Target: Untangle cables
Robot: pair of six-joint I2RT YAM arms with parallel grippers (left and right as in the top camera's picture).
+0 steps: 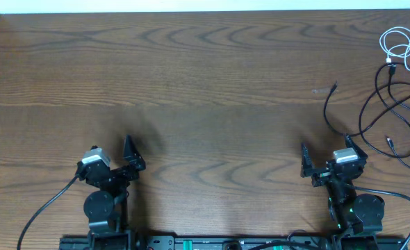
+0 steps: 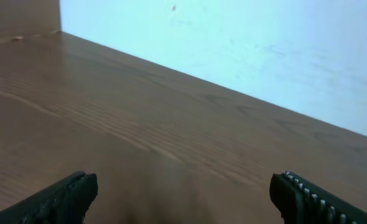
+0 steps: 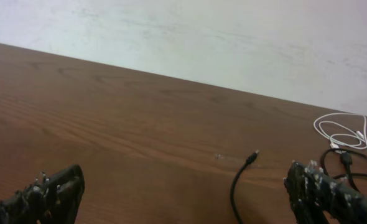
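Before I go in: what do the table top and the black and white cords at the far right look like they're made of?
The brown table top looks like matte wood with swirling grain lines, though it could be laminate. The thin black cords seem to have a smooth plastic or rubbery sheath; they lie in soft, loose bends. The short white coiled cord likely has the same plastic sheath.

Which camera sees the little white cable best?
The overhead camera: it shows the white cable whole, looped at the picture's top right, next to the black cables. The right wrist camera sees it low and slanted, running off the picture's edge. The left wrist camera shows none of it.
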